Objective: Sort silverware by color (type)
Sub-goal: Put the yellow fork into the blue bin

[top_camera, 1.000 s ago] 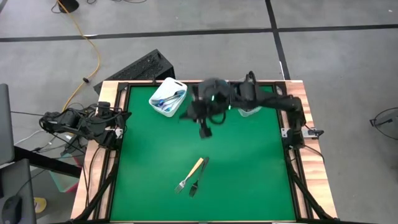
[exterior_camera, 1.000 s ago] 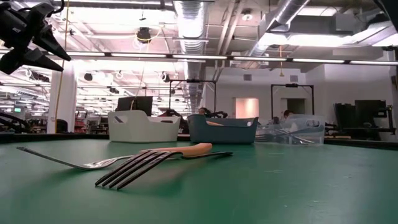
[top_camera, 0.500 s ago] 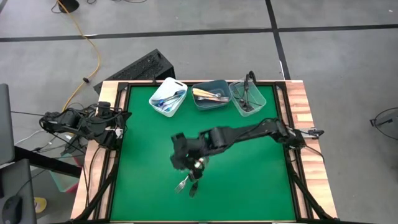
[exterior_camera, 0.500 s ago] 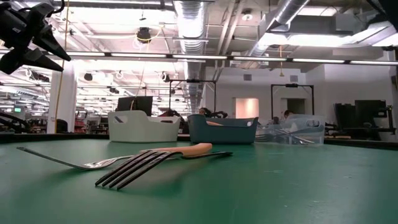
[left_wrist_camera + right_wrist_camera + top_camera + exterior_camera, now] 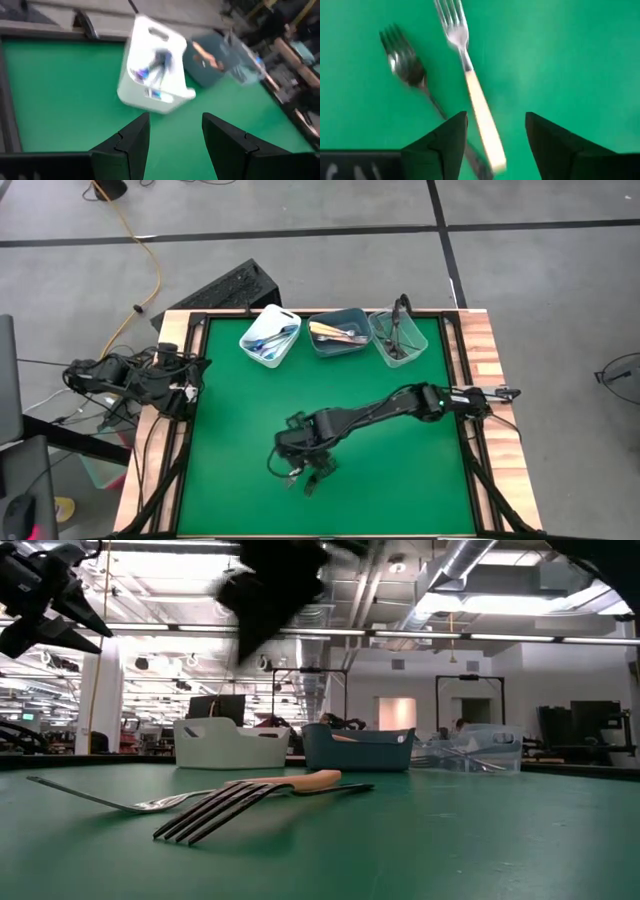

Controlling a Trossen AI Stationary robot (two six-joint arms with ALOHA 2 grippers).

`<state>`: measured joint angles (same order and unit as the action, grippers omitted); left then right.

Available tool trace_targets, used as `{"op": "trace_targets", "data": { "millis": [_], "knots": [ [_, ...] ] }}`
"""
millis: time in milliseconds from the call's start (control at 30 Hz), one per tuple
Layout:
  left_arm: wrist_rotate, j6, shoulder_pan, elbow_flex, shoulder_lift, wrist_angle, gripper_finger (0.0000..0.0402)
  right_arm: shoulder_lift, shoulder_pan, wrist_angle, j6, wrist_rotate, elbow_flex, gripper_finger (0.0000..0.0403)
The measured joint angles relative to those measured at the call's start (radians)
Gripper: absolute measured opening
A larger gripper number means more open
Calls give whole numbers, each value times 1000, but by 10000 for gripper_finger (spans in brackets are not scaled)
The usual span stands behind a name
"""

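Note:
Two forks lie side by side on the green mat toward the near edge. One has a yellow-orange handle (image 5: pixel 482 122) and silver tines (image 5: pixel 293 477). The other is dark (image 5: pixel 407 67) and its handle runs beside the yellow one. In the low view both lie flat (image 5: pixel 250 795). My right gripper (image 5: pixel 495 117) (image 5: pixel 300 452) hangs open above them, its fingers on either side of the yellow handle and well clear of it, blurred in the low view (image 5: pixel 270 585). My left gripper (image 5: pixel 175 122) (image 5: pixel 188 372) waits open at the table's left edge.
Three bins stand in a row at the far edge: white (image 5: pixel 270 338) with blue-handled pieces, grey-blue (image 5: pixel 337 332) with yellow-handled ones, clear (image 5: pixel 397 338). A wooden frame (image 5: pixel 480 350) borders the mat. Bare mat lies to the left and right of the forks.
My right gripper has swung from above the bins at the far edge toward the near edge and down, and now hangs over the two forks. The forks have not moved.

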<state>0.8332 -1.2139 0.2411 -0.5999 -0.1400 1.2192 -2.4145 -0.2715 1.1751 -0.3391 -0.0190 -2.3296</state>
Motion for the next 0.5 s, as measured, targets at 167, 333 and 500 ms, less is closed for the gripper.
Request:
{"op": "trace_targets", "data": {
  "millis": [167,333,500],
  "knots": [
    [2,2,-2,5,-3,0,164,-27,-4,2,-6,18,1,229],
    [-9,2,-1,7,-7,-1,164,-27,-6,-25,-18,21,-2,226],
    [-12,2,-1,7,-6,-2,164,-27,-15,-51,-18,20,-3,225]
  ]
}}
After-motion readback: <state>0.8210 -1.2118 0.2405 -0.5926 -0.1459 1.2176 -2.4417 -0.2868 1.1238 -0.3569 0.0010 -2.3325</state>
